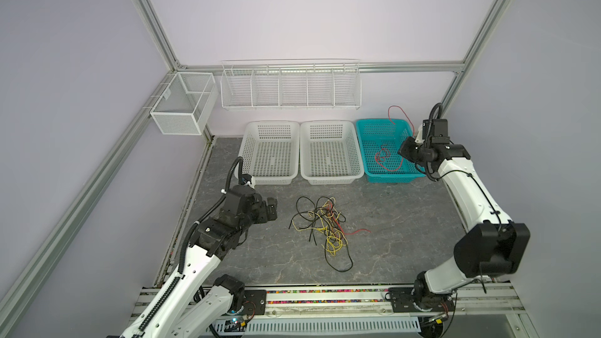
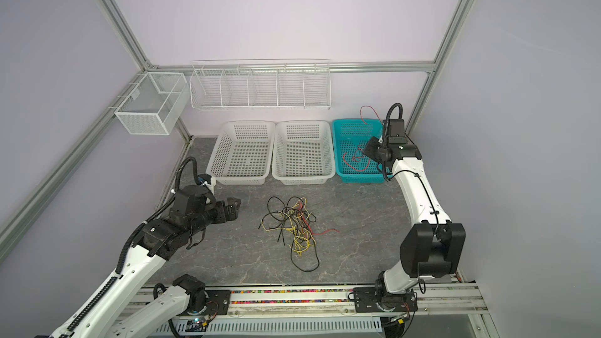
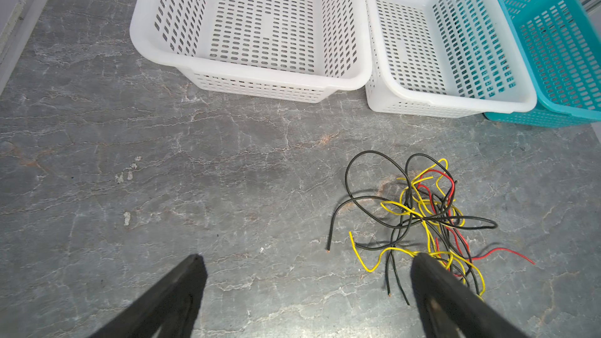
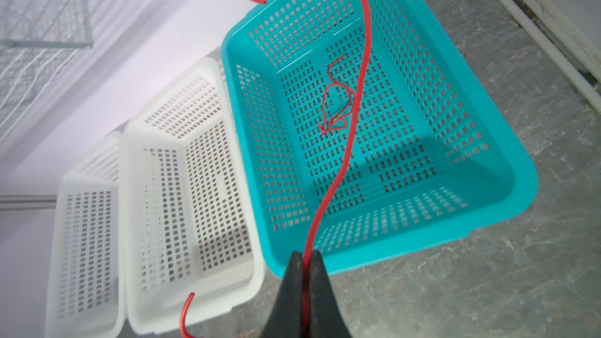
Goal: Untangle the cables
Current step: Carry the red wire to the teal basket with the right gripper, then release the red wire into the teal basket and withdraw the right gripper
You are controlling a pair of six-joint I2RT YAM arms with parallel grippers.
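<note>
A: Spotting what in both top views?
B: Seeing a tangle of thin red, yellow and black cables [image 1: 325, 225] lying on the grey marbled tabletop [image 1: 406, 222], left gripper [image 1: 274, 211] hovering near it.
A: Left wrist?
B: Showing black fingers [image 3: 179, 291] spread apart, gripping nothing.
A: Right wrist?
B: Showing the right gripper [image 4: 305, 255] pressed together, pinching a long red cable [image 4: 328, 196] arching over the teal perforated plastic basket [image 4: 432, 69], another thin red wire [image 4: 335, 105] lying coiled inside.

Table [image 1: 406, 222]: grey, stone-patterned, under my arms.
Far edge: white basket [image 1: 270, 179], second white basket [image 1: 330, 180], teal basket [image 1: 363, 147], side by side.
Middle: cables [image 1: 325, 219], a black, yellow and red tangle, apart from the baskets.
</note>
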